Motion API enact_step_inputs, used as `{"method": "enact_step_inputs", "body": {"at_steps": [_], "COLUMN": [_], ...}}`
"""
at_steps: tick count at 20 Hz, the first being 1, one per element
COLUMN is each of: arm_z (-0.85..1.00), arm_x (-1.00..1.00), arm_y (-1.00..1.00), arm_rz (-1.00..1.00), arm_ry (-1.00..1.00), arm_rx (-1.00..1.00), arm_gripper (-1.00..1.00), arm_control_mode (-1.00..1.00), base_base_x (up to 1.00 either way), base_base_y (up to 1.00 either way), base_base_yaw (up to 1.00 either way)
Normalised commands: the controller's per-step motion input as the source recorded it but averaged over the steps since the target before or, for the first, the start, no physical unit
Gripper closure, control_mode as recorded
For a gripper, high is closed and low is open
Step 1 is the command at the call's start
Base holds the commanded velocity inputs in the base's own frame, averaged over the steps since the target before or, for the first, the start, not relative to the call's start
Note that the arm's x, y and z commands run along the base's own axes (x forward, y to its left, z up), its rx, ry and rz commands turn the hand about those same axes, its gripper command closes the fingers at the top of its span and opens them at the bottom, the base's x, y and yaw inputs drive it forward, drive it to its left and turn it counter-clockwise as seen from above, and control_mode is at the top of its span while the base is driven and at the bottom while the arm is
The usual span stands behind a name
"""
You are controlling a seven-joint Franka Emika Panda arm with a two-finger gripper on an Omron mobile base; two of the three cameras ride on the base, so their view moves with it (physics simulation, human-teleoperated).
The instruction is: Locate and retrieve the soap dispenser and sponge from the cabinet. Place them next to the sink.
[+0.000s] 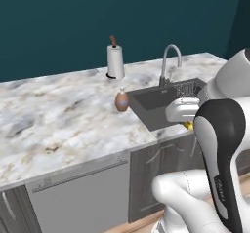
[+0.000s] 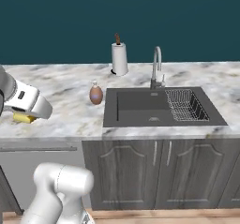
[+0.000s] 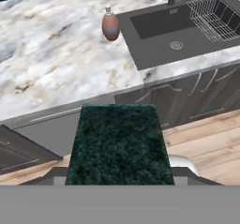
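Tabletop [image 2: 56, 85] of pale marbled stone runs wide along a dark teal wall [image 2: 56, 21]. Under it stand grey panelled base cabinets [image 2: 140, 171] with thin metal handles.

The dark grey sunken sink [image 2: 140, 107] is set into the tabletop. A curved shiny faucet [image 2: 156, 63] rises at its back edge, and a wire rack [image 2: 187, 105] sits in its right part.

The white robot arm [image 1: 219, 144] with dark joints reaches up in front of the tabletop's near edge.

A white paper-towel roll [image 2: 120, 58] with a brown stick on top stands upright at the back of the tabletop, near the wall.

The small round reddish-brown soap dispenser [image 2: 96, 94] with a white pump top stands upright on the tabletop, just beside the left edge of the sink. In the hand view it [image 3: 110, 25] is near the sink's corner too.

The small flat sponge [image 3: 119, 143], yellow with a dark green top, is held off the tabletop. In the hand view its green top lies big and close, right at the jaws, which stand about half open and squeeze it from both sides. In the right base view a bit of its yellow part [image 2: 23, 118] peeks out under the gripper [image 2: 29, 113], over the front of the tabletop and well left of the sink. In the left base view a little yellow [image 1: 188, 125] shows under the white hand, in front of the sink.
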Motion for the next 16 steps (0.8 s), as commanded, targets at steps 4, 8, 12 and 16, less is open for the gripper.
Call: {"method": "enact_step_inputs", "body": {"at_steps": [4,8,12,16], "arm_z": [0.0,0.0,0.0,0.0], "arm_x": [0.0,0.0,0.0,0.0], "arm_y": [0.0,0.0,0.0,0.0], "arm_rz": [0.0,0.0,0.0,0.0], "arm_ry": [0.0,0.0,0.0,0.0], "arm_rx": [0.0,0.0,0.0,0.0], "arm_gripper": [1.0,1.0,1.0,1.0], "arm_control_mode": [1.0,1.0,1.0,1.0], "base_base_x": [0.44,0.34,0.24,0.25], "base_base_y": [-0.36,-0.05,0.14,0.23], "base_base_yaw": [0.09,0.01,0.0,0.0]}}
